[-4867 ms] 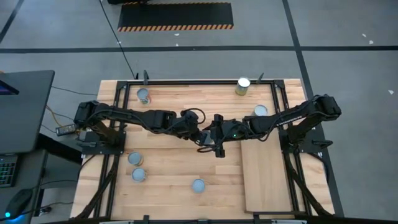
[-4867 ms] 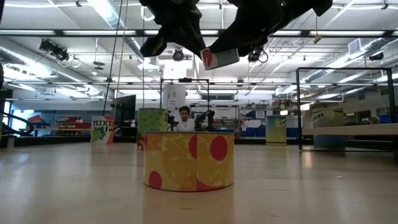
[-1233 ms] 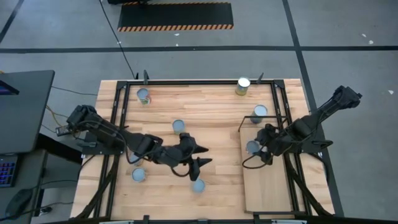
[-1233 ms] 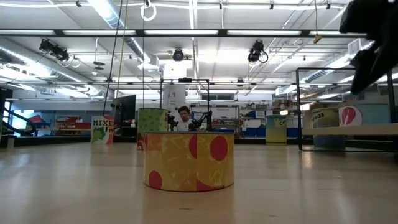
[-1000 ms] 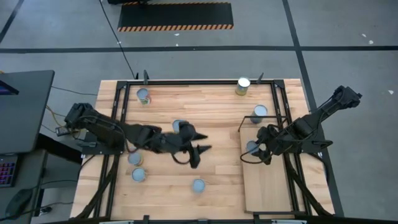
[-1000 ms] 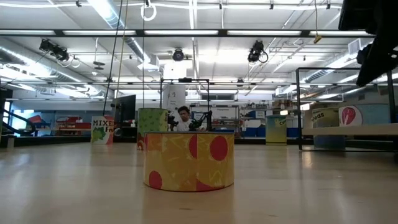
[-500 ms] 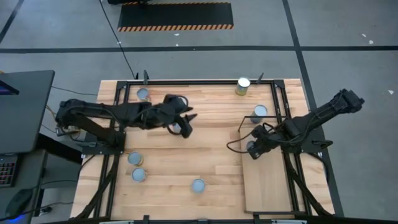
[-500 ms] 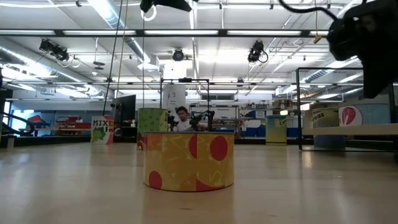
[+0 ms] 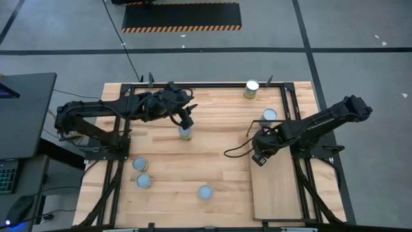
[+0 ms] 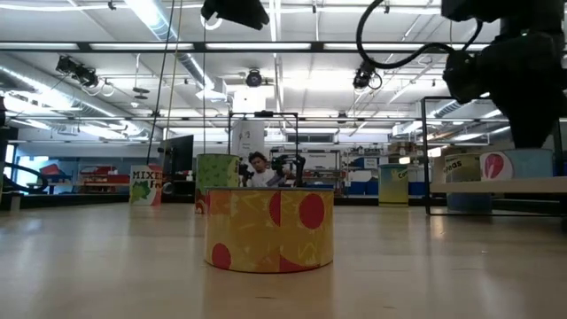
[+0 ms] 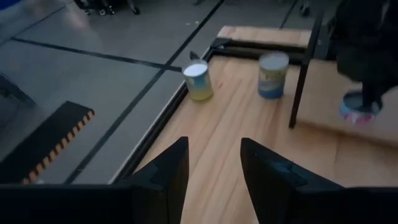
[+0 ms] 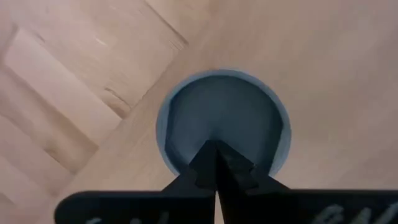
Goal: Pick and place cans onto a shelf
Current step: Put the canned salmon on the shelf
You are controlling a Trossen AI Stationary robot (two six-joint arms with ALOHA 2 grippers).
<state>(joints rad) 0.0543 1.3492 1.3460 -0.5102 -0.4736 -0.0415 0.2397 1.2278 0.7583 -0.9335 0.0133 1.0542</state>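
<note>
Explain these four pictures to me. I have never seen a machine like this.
These are two dark robot arms at a wooden table, each ending in a two-finger gripper. One picture looks straight down, one looks level across the tabletop, and two come from cameras on the wrists. Small cans stand scattered on the table. The pale board at the right is the shelf. The left gripper is open beside a silver-topped can and holds nothing. The right gripper is shut just over a blue-grey can standing at the shelf's corner, not gripping it.

Upright cans dot the table beside the shelf.
</note>
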